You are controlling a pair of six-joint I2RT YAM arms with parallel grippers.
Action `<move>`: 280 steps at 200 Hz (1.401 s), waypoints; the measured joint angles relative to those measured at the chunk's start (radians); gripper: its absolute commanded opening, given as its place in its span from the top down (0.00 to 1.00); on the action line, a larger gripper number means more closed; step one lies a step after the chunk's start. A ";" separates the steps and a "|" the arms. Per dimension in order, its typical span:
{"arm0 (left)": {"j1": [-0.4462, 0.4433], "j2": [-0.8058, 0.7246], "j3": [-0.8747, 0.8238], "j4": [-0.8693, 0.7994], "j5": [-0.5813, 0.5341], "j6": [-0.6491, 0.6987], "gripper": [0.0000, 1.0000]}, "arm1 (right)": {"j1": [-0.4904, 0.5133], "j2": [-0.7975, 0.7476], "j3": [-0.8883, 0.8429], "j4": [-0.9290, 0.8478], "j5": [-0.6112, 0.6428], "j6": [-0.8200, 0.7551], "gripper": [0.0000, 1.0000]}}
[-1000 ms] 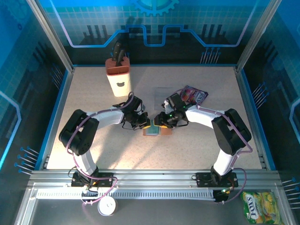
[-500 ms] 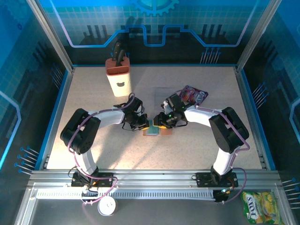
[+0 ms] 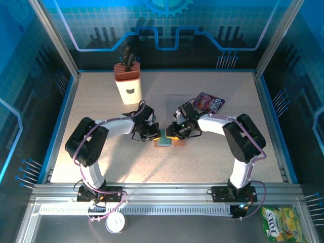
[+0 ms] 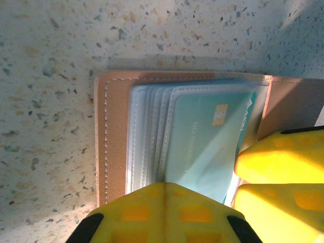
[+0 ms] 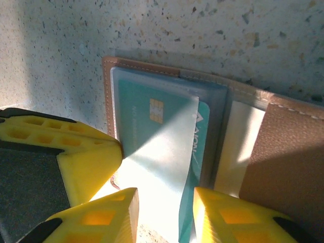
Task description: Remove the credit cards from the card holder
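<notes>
One teal credit card [image 5: 147,126], blurred from above, is seen in the card holder [image 4: 114,142]; left gripper [image 4: 163,195] jaws are shut, right gripper [image 5: 164,202] jaws parted astride it.

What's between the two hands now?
In the top view, the open card holder, teal credit card showing, lies between the left hand and right hand.

teal card [image 5: 162,121] between yellow fingers [image 5: 104,215], in open card holder [image 5: 286,167]

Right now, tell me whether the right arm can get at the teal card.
Probably yes: right pincer stands open over the exposed edge of the teal card in the card holder, nothing between; left pincer sits beside.
</notes>
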 measured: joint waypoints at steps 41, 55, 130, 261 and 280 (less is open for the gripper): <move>0.000 0.000 0.000 0.000 0.000 0.000 1.00 | 0.002 0.002 0.002 0.011 -0.016 0.004 0.72; 0.000 0.000 0.000 0.000 0.000 0.000 1.00 | 0.002 0.003 0.003 0.011 -0.018 0.004 0.72; 0.000 0.001 0.000 0.001 0.000 0.000 1.00 | 0.002 0.015 0.024 -0.032 0.009 -0.006 0.68; 0.000 0.001 0.018 -0.032 -0.005 0.007 1.00 | 0.002 0.001 0.030 -0.083 0.056 -0.039 0.67; 0.000 0.001 0.030 -0.048 -0.007 0.007 1.00 | 0.002 0.000 0.031 -0.091 0.063 -0.042 0.67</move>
